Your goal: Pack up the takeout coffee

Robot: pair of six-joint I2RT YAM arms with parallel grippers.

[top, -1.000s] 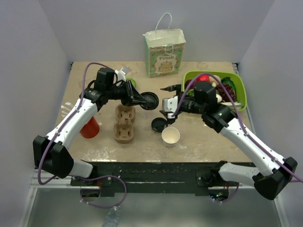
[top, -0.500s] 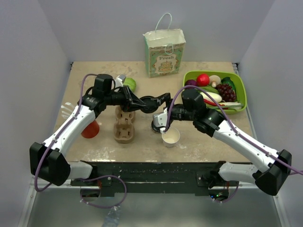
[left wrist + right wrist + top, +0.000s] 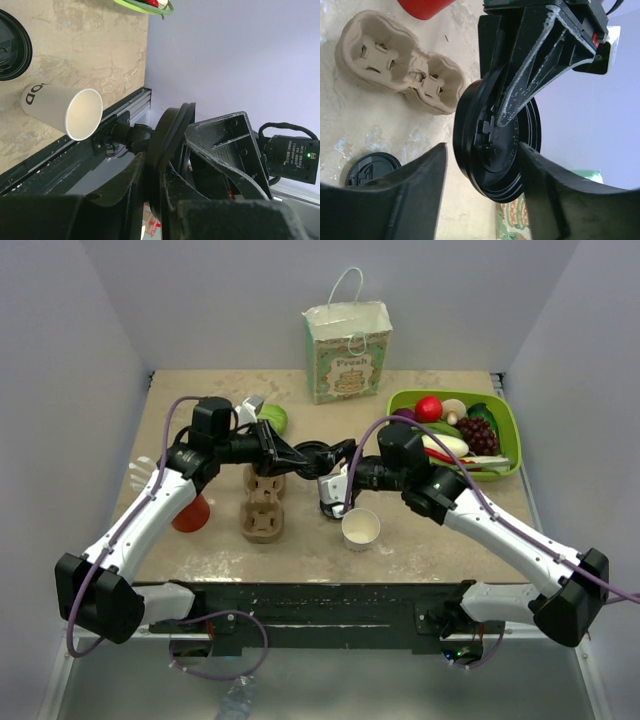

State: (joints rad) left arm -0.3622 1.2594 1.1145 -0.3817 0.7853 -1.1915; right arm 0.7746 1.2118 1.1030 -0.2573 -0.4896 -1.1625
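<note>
The takeout coffee, a bare white paper cup (image 3: 361, 528), stands open-topped on the table near the front middle; it also shows in the left wrist view (image 3: 62, 110). My left gripper (image 3: 308, 457) is shut on a round black lid (image 3: 320, 459), holding it roughly level above the table. My right gripper (image 3: 334, 466) is open, with its jaws on either side of that lid (image 3: 495, 155). The lid shows edge-on in the left wrist view (image 3: 170, 135). A second loose black lid (image 3: 334, 506) lies flat on the table left of the cup, under the grippers.
A brown pulp cup carrier (image 3: 265, 500) lies left of centre, with a red cup (image 3: 190, 512) to its left. A paper gift bag (image 3: 348, 350) stands at the back. A green bowl (image 3: 505, 440) of toy food sits at the right. A green ball (image 3: 274, 418) lies behind the left arm.
My right gripper has swung left to the lid held by my left gripper and now straddles it. The left gripper has shifted slightly toward the front with the lid.
</note>
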